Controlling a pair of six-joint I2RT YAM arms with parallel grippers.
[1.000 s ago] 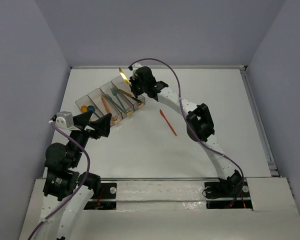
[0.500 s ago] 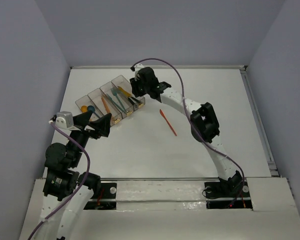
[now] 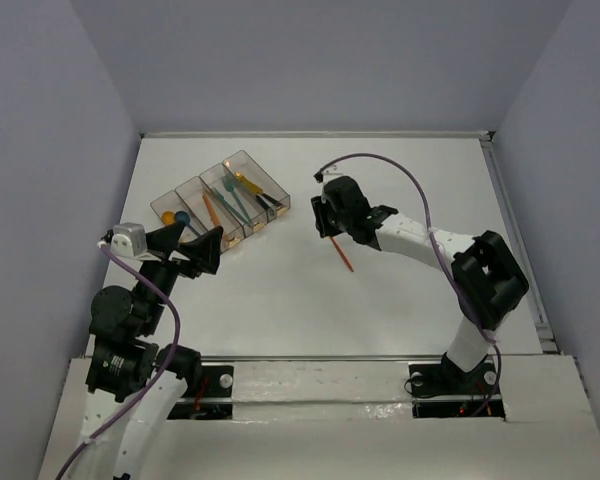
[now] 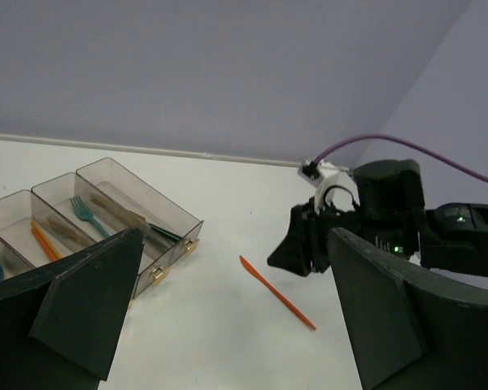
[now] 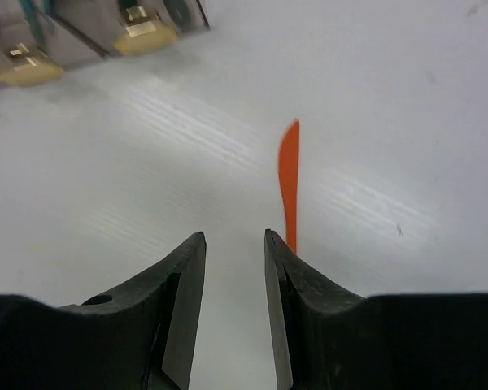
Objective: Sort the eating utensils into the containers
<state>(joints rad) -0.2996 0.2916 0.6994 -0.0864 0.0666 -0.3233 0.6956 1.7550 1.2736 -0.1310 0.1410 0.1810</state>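
Top external: white table (image 3: pixel 280 300), lilac walls (image 3: pixel 310 60)

Lab test booth: bare lilac walls (image 3: pixel 50 150) round white table (image 3: pixel 280 290).

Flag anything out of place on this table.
One orange knife lies loose on the table, right of the containers, outside every bin. The right gripper hovers open beside it. The other visible utensils sit inside the bins; nothing looks damaged.

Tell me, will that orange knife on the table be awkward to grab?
Probably: the orange knife lies flat and thin on the table, so gripping it may be fiddly. It looks light, likely skidding if nudged. Being flat, it shouldn't roll.
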